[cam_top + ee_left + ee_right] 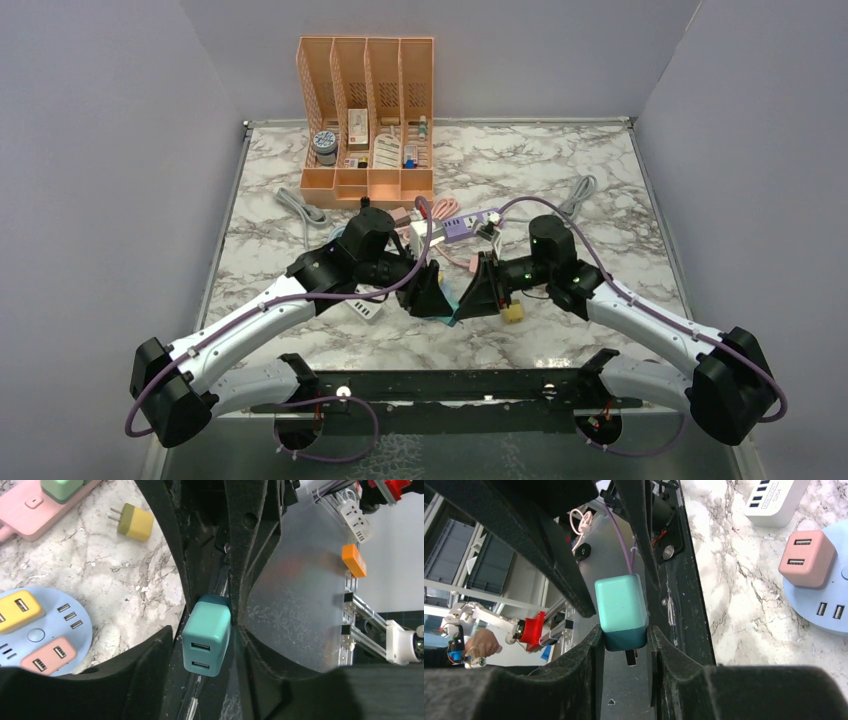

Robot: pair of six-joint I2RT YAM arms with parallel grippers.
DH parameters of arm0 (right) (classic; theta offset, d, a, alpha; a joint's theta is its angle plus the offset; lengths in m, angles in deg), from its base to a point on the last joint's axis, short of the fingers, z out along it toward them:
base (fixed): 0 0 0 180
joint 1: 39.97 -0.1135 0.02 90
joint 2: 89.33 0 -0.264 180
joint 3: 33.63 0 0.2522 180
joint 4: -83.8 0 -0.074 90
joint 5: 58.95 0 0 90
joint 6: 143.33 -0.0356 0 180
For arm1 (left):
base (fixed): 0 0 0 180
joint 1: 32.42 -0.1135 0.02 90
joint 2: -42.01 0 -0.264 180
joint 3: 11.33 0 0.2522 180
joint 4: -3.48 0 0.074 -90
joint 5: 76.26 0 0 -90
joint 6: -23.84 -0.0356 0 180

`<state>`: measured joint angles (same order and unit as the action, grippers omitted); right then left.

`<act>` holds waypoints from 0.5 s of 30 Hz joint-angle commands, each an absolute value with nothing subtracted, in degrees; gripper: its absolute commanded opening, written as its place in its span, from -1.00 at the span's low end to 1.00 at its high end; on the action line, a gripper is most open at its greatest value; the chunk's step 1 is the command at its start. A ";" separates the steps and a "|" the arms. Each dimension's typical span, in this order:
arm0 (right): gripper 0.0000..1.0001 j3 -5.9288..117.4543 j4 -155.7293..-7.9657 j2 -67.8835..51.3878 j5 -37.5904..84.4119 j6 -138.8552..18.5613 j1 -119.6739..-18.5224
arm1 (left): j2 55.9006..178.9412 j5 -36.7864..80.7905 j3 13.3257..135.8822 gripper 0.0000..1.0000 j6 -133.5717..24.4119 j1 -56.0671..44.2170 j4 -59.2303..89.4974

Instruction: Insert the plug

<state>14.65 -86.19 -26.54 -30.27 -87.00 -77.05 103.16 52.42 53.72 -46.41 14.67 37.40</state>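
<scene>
Your marble table (620,200) carries an orange organizer (367,110) at the back. A round blue power hub (75,645) lies near the middle, below the two arms where they meet. The right gripper (625,639) is clamped on the prong end of the teal plug (620,600), which is off the table. The left gripper (206,630) has its fingers around the plug at the USB end, still closing, so only the right one holds it. A small yellow plug (132,521) lies loose nearby.
</scene>
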 commanded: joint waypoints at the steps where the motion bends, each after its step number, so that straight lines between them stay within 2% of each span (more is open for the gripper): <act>1: -0.74 15.39 -91.99 -26.40 -32.22 -88.98 -77.41 | 103.45 57.45 53.20 0.09 -47.42 14.56 37.54; 3: -0.74 15.10 -93.59 -26.27 -32.43 -89.86 -77.41 | 103.46 58.02 53.15 0.11 -47.60 14.56 37.49; 5: -0.74 14.94 -94.55 -26.09 -32.80 -90.21 -77.41 | 103.37 58.19 53.27 -0.01 -47.66 14.51 37.32; 9: -0.74 14.77 -94.58 -25.87 -33.06 -89.99 -77.41 | 103.60 58.40 53.91 -0.55 -48.18 14.52 37.06; 11: -0.70 14.86 -94.02 -26.11 -32.67 -90.06 -77.41 | 103.80 58.53 54.25 -0.89 -49.10 14.51 37.19; 12: -0.62 15.07 -93.54 -26.21 -32.30 -89.95 -77.41 | 103.88 58.13 54.49 -1.00 -49.95 14.53 37.50; 15: -0.08 16.10 -88.98 -27.55 -27.47 -88.24 -77.41 | 103.75 56.00 55.17 -1.00 -52.98 14.51 38.42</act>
